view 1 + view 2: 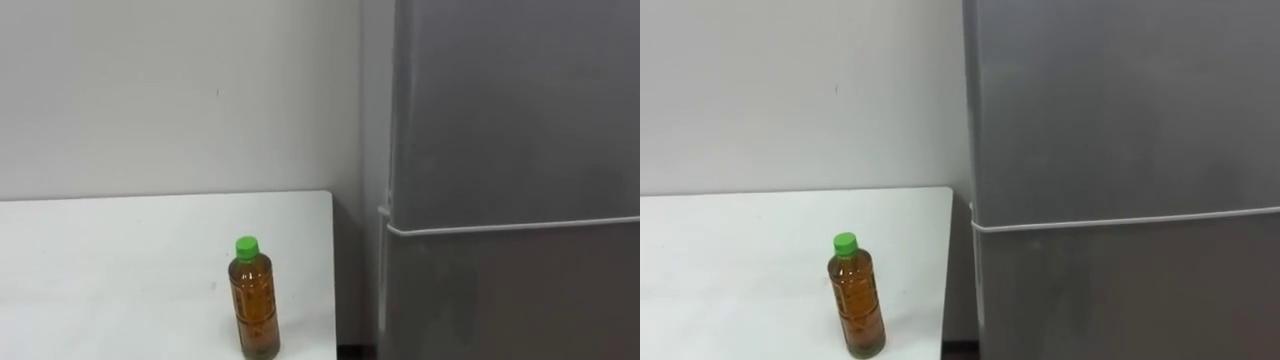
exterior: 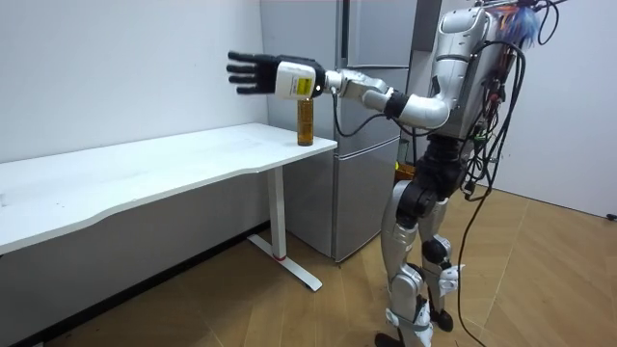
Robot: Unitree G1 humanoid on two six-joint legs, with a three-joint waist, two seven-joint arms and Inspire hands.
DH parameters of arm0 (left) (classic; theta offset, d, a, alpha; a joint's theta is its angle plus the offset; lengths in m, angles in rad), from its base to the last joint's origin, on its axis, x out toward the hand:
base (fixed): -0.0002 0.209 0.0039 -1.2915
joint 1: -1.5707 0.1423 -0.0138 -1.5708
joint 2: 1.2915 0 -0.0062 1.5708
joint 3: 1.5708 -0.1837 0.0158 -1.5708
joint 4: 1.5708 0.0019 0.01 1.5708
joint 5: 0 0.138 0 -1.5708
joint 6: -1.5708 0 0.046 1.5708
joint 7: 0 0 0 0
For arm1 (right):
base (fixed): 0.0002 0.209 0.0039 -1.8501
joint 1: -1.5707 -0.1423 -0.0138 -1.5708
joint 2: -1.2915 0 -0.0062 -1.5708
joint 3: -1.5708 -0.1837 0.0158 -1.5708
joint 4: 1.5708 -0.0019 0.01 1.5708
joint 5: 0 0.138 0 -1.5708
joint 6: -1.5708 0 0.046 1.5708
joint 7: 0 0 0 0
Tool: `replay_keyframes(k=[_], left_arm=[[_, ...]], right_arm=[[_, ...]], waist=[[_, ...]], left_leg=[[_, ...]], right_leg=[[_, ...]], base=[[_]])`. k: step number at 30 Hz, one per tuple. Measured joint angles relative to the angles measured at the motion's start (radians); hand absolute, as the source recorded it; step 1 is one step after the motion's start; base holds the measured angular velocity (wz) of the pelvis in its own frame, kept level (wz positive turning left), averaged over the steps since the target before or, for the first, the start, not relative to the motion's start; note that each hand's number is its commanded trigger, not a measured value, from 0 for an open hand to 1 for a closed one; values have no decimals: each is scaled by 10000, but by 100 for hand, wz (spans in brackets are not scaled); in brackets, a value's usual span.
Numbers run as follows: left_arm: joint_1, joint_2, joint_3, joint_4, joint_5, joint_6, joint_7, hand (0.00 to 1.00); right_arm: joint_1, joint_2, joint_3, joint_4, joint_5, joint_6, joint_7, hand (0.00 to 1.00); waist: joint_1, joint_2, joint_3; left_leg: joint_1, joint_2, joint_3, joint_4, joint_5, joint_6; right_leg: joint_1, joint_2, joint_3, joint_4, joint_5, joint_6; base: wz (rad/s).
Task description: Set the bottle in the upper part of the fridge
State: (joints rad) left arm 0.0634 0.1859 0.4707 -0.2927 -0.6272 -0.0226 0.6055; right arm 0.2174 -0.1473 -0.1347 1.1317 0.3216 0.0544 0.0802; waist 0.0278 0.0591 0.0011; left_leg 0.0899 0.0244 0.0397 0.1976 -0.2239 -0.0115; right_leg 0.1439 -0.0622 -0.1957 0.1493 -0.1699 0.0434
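The bottle (image 1: 252, 300) stands upright, fridge (image 1: 500, 120) at three o'clock — our left hand (image 2: 260, 73), spread wide, probably lines up a grasp.

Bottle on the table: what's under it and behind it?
Under the bottle is the white table, near its corner by the fridge. Behind it is bare wall. The patch of tabletop beneath its base is covered.

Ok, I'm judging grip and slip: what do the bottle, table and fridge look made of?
Bottle: likely clear plastic, glossy; amber liquid shows through, green cap on top. Table: white, matte, smooth without grain, probably laminate. Fridge: grey, soft even sheen, painted or brushed metal perhaps; can't tell which.
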Motion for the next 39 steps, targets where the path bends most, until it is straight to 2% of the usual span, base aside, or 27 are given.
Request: replay_keyframes(k=[5, 7, 10, 13, 19, 23, 25, 27, 32, 39], left_arm=[[-182, 110, -13, -382, 52, 3, -329, 0], [-308, 110, -20, -422, 455, 21, -495, 0], [-657, 110, -36, -802, 1250, 234, -776, 0], [-1207, 112, -72, -1258, 1817, 244, -1188, 0], [-1739, 108, -895, -1709, 2081, 333, -2053, 0], [-2217, 108, -1350, -1714, 2712, 688, -2580, 0], [-2435, 107, -1537, -1721, 2975, 692, -2861, 0], [-2534, 107, -1662, -2122, 3168, 819, -3068, 0], [-2929, 88, -2049, -2828, 3173, 885, -3374, 0], [-3410, 37, -2709, -2854, 3154, 1192, -4219, 0]], right_arm=[[-23, 36, 3, 9, 58, 12, -27, 0], [-89, 80, -53, 9, 42, 35, 35, 0], [-85, 84, -65, 2, -74, 117, 259, 0], [-100, 52, -58, -3, -140, 106, 415, 0], [-127, -34, -53, 0, -67, 83, 545, 0], [-258, -10, -29, 80, -87, 97, 596, 0], [-324, -5, -31, 145, -84, 99, 646, 0], [-454, 22, -32, 297, -88, 92, 648, 0], [-523, 16, -32, 363, -79, 117, 641, 0], [-674, -35, 251, 429, -114, 193, 621, 0]], waist=[[-96, -25, 10], [-219, -75, 16], [-251, -147, 10], [-259, -150, 12], [-305, -98, 28], [-577, -123, 35], [-634, -133, 31], [-857, -121, 23], [-1066, -97, 3], [-1070, -150, 10]], left_leg=[[-38, -4, -13, 13, 1, -1], [-127, -16, -81, 41, 1, -1], [-194, -23, -120, 84, 1, -1], [-266, -28, -142, 83, 1, 0], [-266, -25, -137, 74, 2, 0], [-260, -26, -102, 73, 3, 0], [-261, -25, -79, 74, 3, 1], [-276, -24, -78, 74, 3, 1], [-263, -20, -79, 59, 3, 1], [-255, -18, -25, 83, 5, 1]], right_leg=[[-16, 0, -7, -31, -1, 0], [-13, 2, -45, -139, 0, -2], [-58, 3, -84, -172, 0, -1], [-125, 2, -84, -162, 0, 0], [-159, 2, -88, -157, 0, 1], [-148, 0, -28, -149, 0, 1], [-160, 0, 2, -142, 0, 1], [-170, 1, 3, -142, 0, 1], [-158, 5, 7, -139, 0, 1], [-183, 3, 24, -125, 1, 1]], base=[[1], [8], [4], [0], [0], [-2], [-4], [0], [0], [-1]])
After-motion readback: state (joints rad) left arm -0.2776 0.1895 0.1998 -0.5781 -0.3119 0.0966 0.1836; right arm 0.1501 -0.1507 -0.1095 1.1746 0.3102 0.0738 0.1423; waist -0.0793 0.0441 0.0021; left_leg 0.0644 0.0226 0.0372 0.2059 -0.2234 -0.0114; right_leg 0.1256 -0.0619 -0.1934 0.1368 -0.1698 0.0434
